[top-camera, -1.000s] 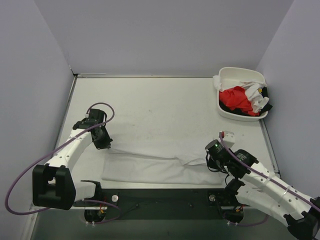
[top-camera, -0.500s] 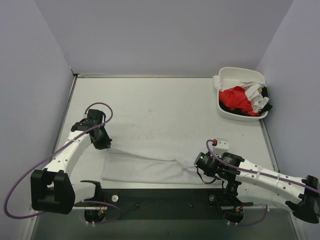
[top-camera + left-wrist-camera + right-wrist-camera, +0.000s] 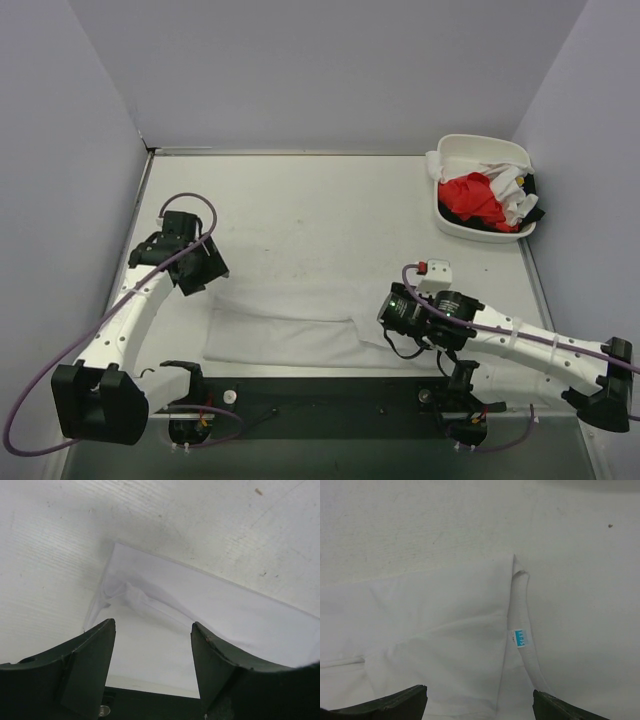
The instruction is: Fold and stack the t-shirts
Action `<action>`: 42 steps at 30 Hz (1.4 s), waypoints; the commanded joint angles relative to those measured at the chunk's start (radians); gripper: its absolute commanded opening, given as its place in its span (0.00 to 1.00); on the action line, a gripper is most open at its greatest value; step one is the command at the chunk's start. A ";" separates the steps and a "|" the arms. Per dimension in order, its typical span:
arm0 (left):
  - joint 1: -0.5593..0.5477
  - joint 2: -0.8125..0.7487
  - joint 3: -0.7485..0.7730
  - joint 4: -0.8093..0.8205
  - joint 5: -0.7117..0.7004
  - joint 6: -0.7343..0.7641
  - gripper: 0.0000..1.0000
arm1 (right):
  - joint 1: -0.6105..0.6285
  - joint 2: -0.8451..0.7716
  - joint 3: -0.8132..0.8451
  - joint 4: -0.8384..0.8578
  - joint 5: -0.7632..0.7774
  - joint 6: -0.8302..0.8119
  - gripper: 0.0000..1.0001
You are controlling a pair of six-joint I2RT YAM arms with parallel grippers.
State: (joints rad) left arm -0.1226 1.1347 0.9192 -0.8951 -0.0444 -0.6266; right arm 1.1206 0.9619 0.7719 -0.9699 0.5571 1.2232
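The tabletop [image 3: 330, 210] is big and white. The white t-shirt [image 3: 290, 330] lies on it near my side, folded into a long strip that runs left to right. The tub [image 3: 455, 225] sits far off at the back right, with a red t-shirt [image 3: 470, 195] in it. My left tool [image 3: 152, 630] hangs over the strip's left corner. My right tool [image 3: 480, 695] hangs over its neck end. Both are wide open and hold nothing. A small blue label [image 3: 522, 638] shows at the neck.

A robotics lab cell: bare pale walls [image 3: 330, 70] enclose a white table [image 3: 300, 200] bearing the left arm [image 3: 125, 315] and right arm [image 3: 530, 345].
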 commanded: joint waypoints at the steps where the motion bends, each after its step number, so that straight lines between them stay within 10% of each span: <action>1: 0.001 0.014 0.067 0.080 0.078 -0.024 0.71 | -0.011 0.119 0.093 0.006 0.118 -0.118 0.87; 20: -0.190 0.230 0.033 0.286 0.052 -0.087 0.62 | -0.179 0.282 0.000 0.471 -0.085 -0.360 0.86; 27: -0.216 0.195 0.090 0.095 -0.037 -0.110 0.43 | -0.174 0.324 -0.006 0.511 -0.121 -0.363 0.86; 42: -0.184 0.149 0.075 -0.126 -0.176 -0.179 0.49 | -0.147 0.294 -0.095 0.599 -0.161 -0.355 0.86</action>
State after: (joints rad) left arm -0.3283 1.2514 0.9634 -0.9493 -0.1463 -0.7742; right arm 0.9588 1.2861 0.7025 -0.3824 0.3962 0.8654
